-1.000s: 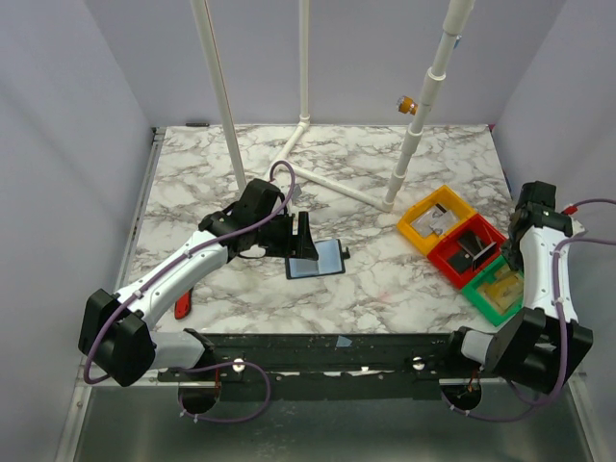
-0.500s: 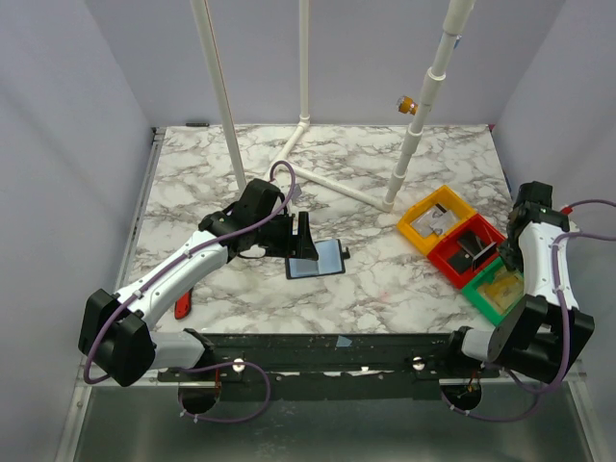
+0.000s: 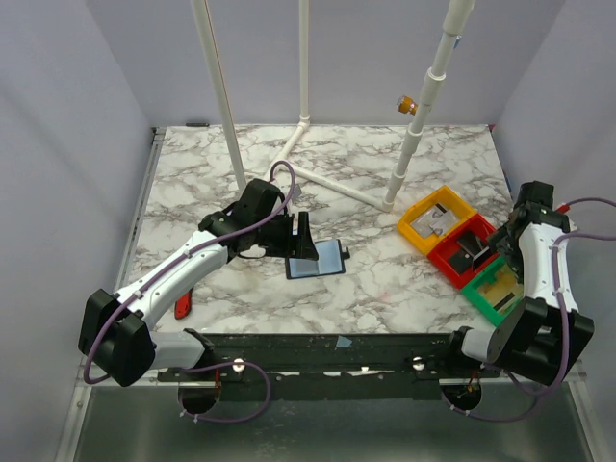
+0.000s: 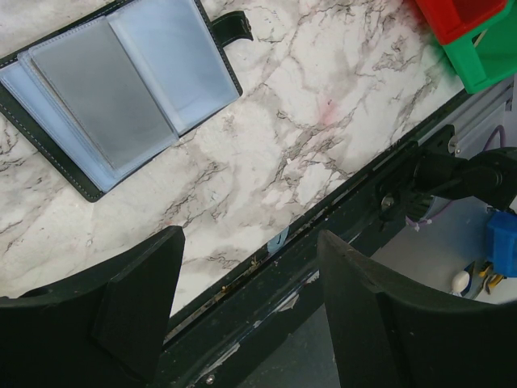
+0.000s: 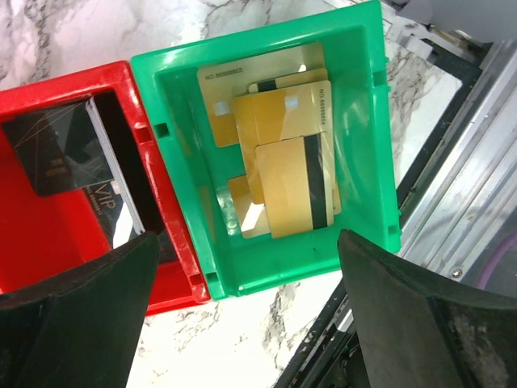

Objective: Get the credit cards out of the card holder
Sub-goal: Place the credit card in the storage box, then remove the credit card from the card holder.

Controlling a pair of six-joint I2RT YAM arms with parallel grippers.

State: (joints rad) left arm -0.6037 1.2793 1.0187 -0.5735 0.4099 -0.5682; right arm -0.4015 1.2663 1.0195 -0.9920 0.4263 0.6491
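The card holder (image 3: 316,258) lies open on the marble, black-edged with pale blue sleeves; in the left wrist view the card holder (image 4: 48,105) shows no card in its grey top sleeve. My left gripper (image 3: 303,237) hovers at the holder's left end, and the left gripper (image 4: 250,242) is open and empty. My right gripper (image 3: 500,252) hangs over the green bin (image 3: 493,291); the right gripper (image 5: 246,238) is wide open and holds nothing. Several gold credit cards (image 5: 287,162) lie loose in the green bin (image 5: 363,121).
A red bin (image 5: 48,234) holding a black card (image 5: 56,158) touches the green one, with a yellow bin (image 3: 430,219) beyond. White pipe stands (image 3: 404,154) rise at the back. A red tool (image 3: 183,303) lies near the front rail (image 3: 337,351).
My right gripper's jaws have gone from shut to wide open above the green bin. The left arm and the card holder have not moved.
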